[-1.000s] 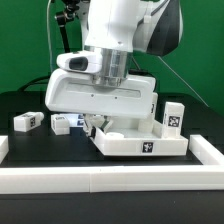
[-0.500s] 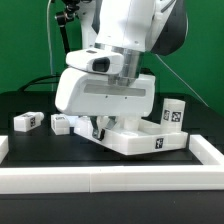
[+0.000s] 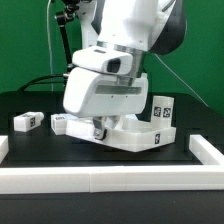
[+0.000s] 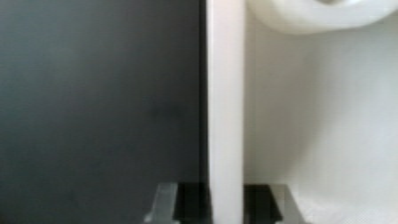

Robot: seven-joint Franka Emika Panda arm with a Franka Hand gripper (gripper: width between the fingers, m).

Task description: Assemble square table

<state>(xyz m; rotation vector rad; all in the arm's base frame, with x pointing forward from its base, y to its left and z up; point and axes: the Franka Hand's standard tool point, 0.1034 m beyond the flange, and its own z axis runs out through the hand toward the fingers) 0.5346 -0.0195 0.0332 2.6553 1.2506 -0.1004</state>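
Note:
The white square tabletop (image 3: 138,138) lies on the black table, its tagged side wall facing the front. My gripper (image 3: 97,128) reaches down at the middle of the tabletop's front-left wall in the exterior view. In the wrist view my gripper (image 4: 224,205) is shut on the tabletop's raised rim (image 4: 224,100), with a finger (image 4: 180,203) on each side of it. A tagged white leg (image 3: 161,110) stands upright at the tabletop's far right corner. Two more leg blocks (image 3: 26,121) (image 3: 62,123) lie on the table at the exterior view's left. A round white part (image 4: 331,12) shows inside the tray.
A long white border rail (image 3: 110,180) runs along the front, with shorter rail ends at the exterior view's left (image 3: 3,148) and right (image 3: 205,150). A black stand with cables (image 3: 60,45) rises behind the arm.
The wrist has swung and tilted, and the tabletop has turned with it. Its tagged wall and the upright leg have shifted; the loose legs on the left have not moved.

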